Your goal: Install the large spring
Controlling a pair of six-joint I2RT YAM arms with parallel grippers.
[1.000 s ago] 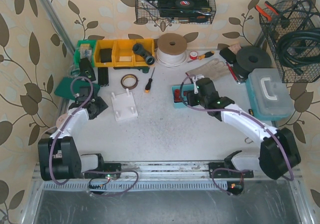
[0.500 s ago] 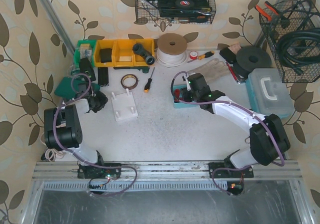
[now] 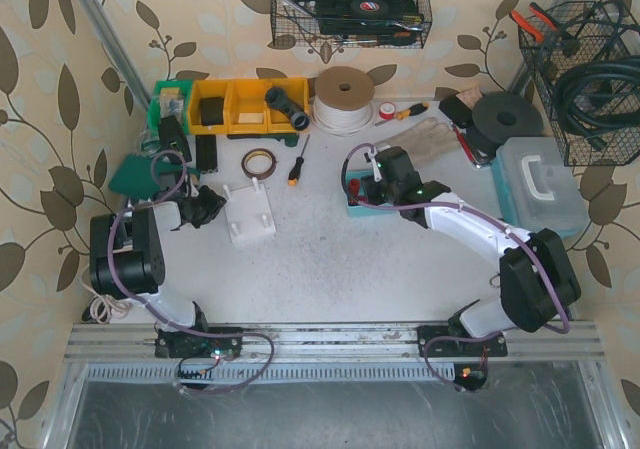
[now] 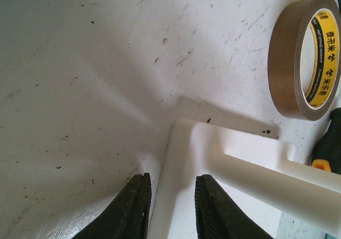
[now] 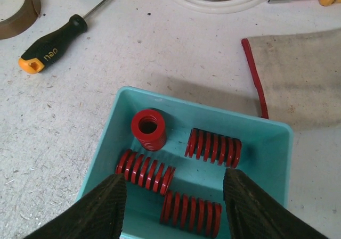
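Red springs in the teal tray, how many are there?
4 springs. One stands on end at the tray's far left, one lies to its right, two lie nearer the camera. More may hide below the frame's edge.

Tape roll point(image 3: 259, 162) nr screwdriver point(image 3: 299, 162); cable coil point(image 3: 340, 120) behind; glove point(image 3: 432, 135) R.

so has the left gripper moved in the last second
Yes. The left gripper has shifted right, closing the gap to the block, which has stayed put below the tape. The gripper now sits at the block's left edge.
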